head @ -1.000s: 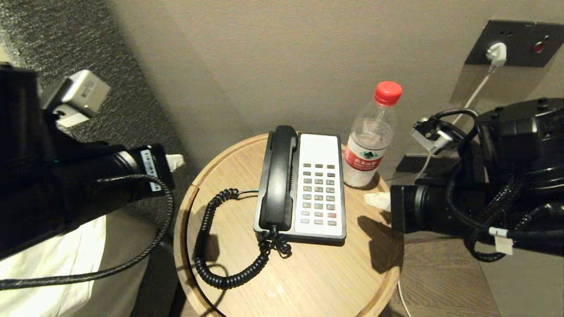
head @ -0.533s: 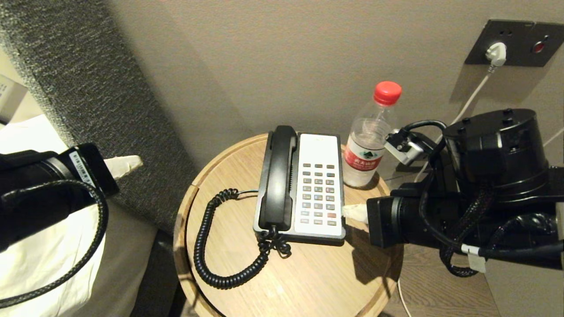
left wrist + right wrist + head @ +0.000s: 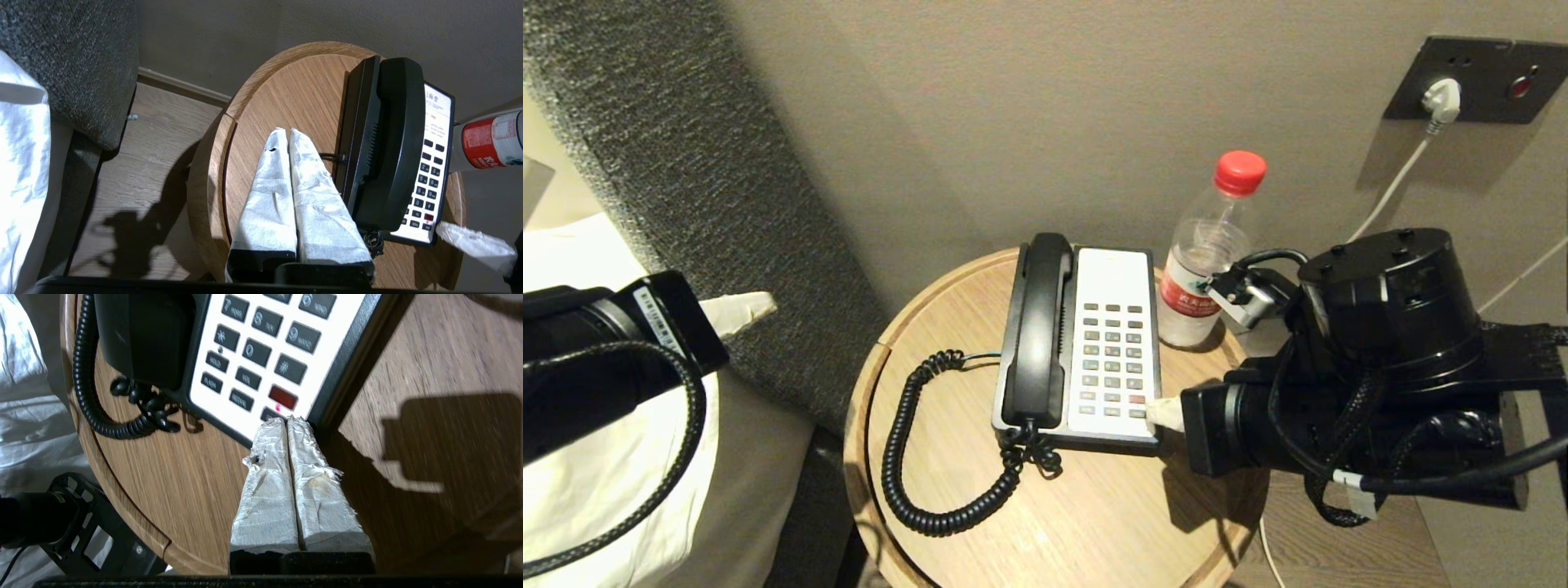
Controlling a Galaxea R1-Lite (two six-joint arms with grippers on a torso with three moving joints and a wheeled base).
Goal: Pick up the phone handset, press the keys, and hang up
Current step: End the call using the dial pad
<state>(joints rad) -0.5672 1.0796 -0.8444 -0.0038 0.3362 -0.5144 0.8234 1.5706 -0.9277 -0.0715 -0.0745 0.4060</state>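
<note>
- The round wooden counter (image 3: 1094, 523) carries the phone (image 3: 1112, 286), which serves as the landmark here.
- The phone is a white-faced base with a dark rim, lying near the counter's back edge by the wall.
- The right arm (image 3: 1380, 384) reaches in from the phone's right side, low over the counter edge.
- The left arm (image 3: 596, 359) is well to the phone's left, off the counter and over white bedding (image 3: 596, 523).
- The handset (image 3: 1039, 327) lies in its cradle along the phone's left side, untouched by either hand.
- The cord (image 3: 915, 457) loops on the counter to the left and front of the phone.
- A bottle (image 3: 1207, 261) with a red cap stands upright just beside the phone's back right corner.
- The right hand (image 3: 287, 421) has its white-wrapped fingers pressed together, empty, its tip at the phone's front right corner by the lowest keys (image 3: 1112, 359).
- The left hand (image 3: 284, 132) is likewise fully closed and holds nothing, well left of the phone.
</note>
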